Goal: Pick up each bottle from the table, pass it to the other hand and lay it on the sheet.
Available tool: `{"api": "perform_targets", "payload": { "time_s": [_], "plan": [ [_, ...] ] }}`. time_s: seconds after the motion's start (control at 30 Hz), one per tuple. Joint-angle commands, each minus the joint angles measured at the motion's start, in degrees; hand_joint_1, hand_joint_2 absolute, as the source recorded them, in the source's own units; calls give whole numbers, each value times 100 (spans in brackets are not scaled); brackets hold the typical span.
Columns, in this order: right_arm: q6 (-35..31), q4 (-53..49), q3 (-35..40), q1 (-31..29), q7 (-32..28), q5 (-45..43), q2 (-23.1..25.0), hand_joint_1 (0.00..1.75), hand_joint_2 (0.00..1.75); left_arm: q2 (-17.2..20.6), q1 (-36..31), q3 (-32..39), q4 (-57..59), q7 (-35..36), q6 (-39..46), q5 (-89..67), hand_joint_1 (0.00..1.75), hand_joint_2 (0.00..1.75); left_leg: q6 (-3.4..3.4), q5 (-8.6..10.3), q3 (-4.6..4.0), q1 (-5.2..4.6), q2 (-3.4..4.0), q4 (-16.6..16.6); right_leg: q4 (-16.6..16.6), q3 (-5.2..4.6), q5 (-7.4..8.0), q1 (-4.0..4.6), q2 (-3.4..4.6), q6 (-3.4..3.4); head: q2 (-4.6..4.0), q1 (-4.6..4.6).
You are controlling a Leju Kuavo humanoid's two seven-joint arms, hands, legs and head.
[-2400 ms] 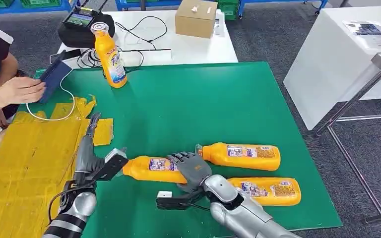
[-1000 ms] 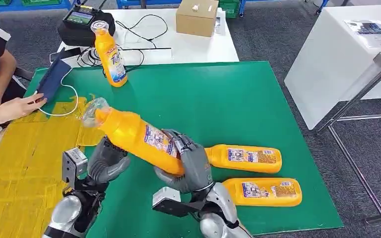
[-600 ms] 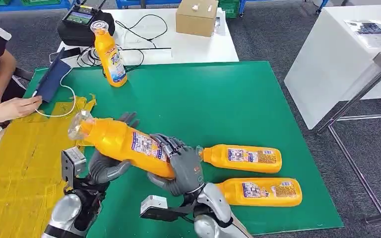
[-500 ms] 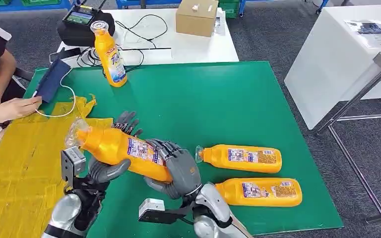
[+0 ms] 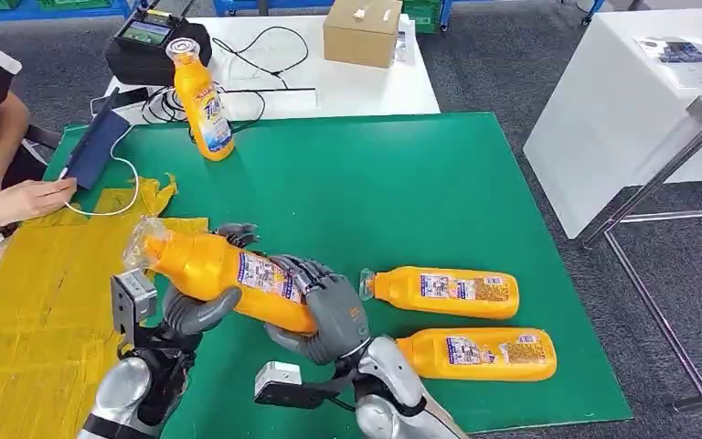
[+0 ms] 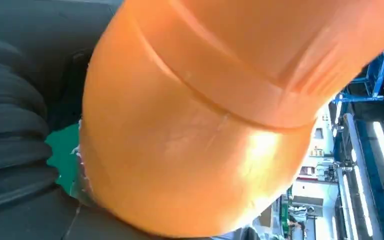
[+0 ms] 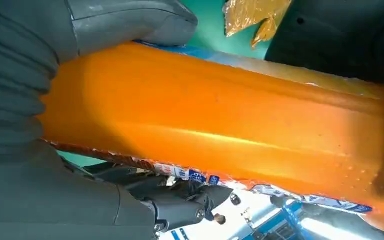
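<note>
An orange bottle (image 5: 210,265) with a clear cap hangs tilted above the green mat (image 5: 356,192), cap toward the yellow sheet (image 5: 46,293). My right hand (image 5: 329,311) grips its lower body, and my left hand (image 5: 192,311) wraps its upper body, fingers curled over the top. The left wrist view has the bottle (image 6: 205,125) pressed against my left hand (image 6: 10,140). In the right wrist view my right hand (image 7: 25,100) clasps the bottle (image 7: 220,130). Two more orange bottles (image 5: 443,291) (image 5: 480,354) lie on the mat to the right. A fourth bottle (image 5: 203,102) stands upright at the mat's far left.
A person sits at the left, one hand (image 5: 32,197) on a blue case (image 5: 96,146) with a white cable. A black device (image 5: 151,46) and a cardboard box (image 5: 361,32) sit on the white table behind. Another white table (image 5: 622,101) stands at the right.
My right hand lifted the bottle off the mat and carried it left. My left hand came up under it, and its spread fingers have now curled over the bottle.
</note>
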Motion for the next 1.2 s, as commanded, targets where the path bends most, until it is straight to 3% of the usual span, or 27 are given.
{"api": "perform_targets", "payload": {
  "time_s": [0.03, 0.13, 0.17, 0.2, 0.3, 0.37, 0.5, 0.6, 0.73, 0.8, 0.83, 1.2],
  "plan": [
    [-163, 337, 70, -77, -76, -100, -95, 175, 175, -87, -301, -32, 344, 13, 300, -246, 175, 175, 8, -1, 22, 0, -9, -9, -10, 27, -5, 5, -26, -10, 0, 0],
    [-269, 161, -21, -17, -93, -193, -79, 175, 175, -68, -297, -61, 335, -20, 424, -403, 175, 175, 7, -1, 16, 0, -4, -7, -8, 19, -3, 4, -19, -9, 0, 2],
    [-336, 90, -78, 22, -122, -265, -59, 61, 175, -52, -302, -73, 321, -44, 552, -547, 175, 175, 11, -3, 33, 0, -3, -13, -14, 36, -5, 7, -27, -14, 0, 2],
    [-429, -86, -196, 90, -168, -418, -49, 0, 175, 41, -338, -195, 324, -23, 1006, -1175, 175, 175, 8, -2, 21, 0, -6, -8, -8, 25, -5, 5, -25, -11, 0, 0],
    [-434, -905, -625, 399, -86, -712, -124, 0, 175, 313, -582, -486, 508, 503, 2807, -3925, 175, 175, 6, 0, 13, 0, -18, -5, -3, 19, -7, 5, -35, -12, 0, 0],
    [-146, -1727, -932, 673, -192, -1194, -212, 0, 175, 474, -720, -358, 628, 1027, 3256, -5115, 175, 175, 7, 2, 6, -3, -28, -3, 1, 14, -8, 1, -38, -11, 0, 2],
    [205, -2275, -1217, 866, -222, -1395, -256, 0, 175, 554, -853, -78, 828, 1086, 3295, -5458, 175, 175, 8, 0, 16, -1, -19, -8, -4, 21, -8, 4, -36, -14, 0, 0],
    [156, -2407, -1380, 890, -354, -1484, -237, 0, 175, 747, -1116, 78, 1219, 1899, 3583, -6800, 175, 175, 6, -1, 10, -2, -6, -5, -2, 11, -3, 1, -16, -8, 0, 0],
    [54, -2517, -1569, 720, -248, -1207, -278, 0, 175, 1175, -2051, 160, 2591, 3129, 3848, -9592, 175, 175, 6, 2, 18, 0, -11, -7, -2, 21, -4, 6, -31, -16, 0, 0],
    [-19, -2431, -1615, 611, -240, -1209, -252, 0, 175, 1797, -2643, -1213, 3436, 4245, 3623, -9614, 175, 175, 4, 8, 17, 1, -15, -8, 0, 20, -1, 6, -34, -18, 0, 0],
    [-57, -2394, -1608, 565, -244, -1199, -250, 0, 175, 1824, -2851, -1438, 3938, 4360, 3710, -9614, 175, 175, 3, 8, 13, 1, -16, -6, 1, 15, 0, 6, -32, -15, 0, 2],
    [-73, -2379, -1588, 582, -245, -1195, -244, 0, 175, 1786, -2864, -1494, 4049, 4415, 3803, -9614, 175, 175, 1, 4, 23, 2, 11, -5, 1, 20, 9, 5, -9, -28, 0, 0]
  ]
}}
